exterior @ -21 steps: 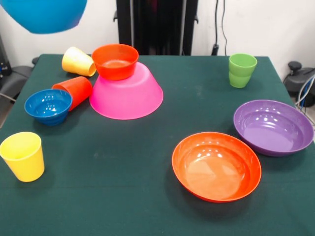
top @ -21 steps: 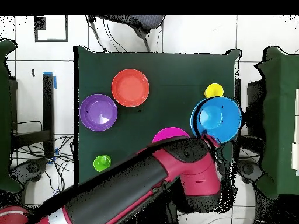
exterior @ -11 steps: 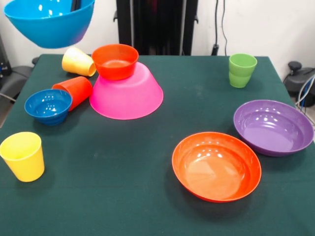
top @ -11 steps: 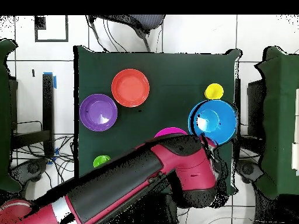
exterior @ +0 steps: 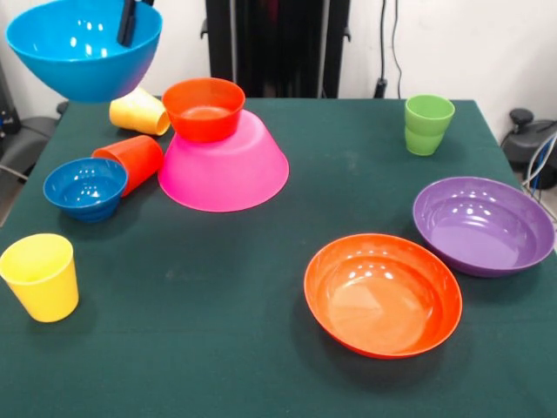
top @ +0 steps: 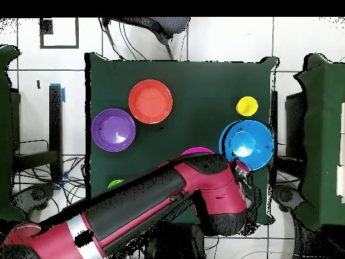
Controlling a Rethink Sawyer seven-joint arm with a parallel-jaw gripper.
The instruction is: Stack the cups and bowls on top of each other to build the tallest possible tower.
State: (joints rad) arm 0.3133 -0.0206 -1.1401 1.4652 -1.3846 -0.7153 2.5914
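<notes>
Gripper [exterior: 129, 19]: dark finger inside medium blue bowl [exterior: 84, 50], gripping rim, upper left; top cropped.
Bowl: glossy, round plastic.

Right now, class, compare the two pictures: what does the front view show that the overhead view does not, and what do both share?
Only the front view shows the small orange plastic bowl upright on the overturned large pink bowl, plus the tipped orange-red cup and small blue bowl.

Only the overhead view shows the red and black arm, covering most of that stack.

Both show the lifted medium blue bowl, the wide shallow orange bowl and the wide purple bowl.
</notes>
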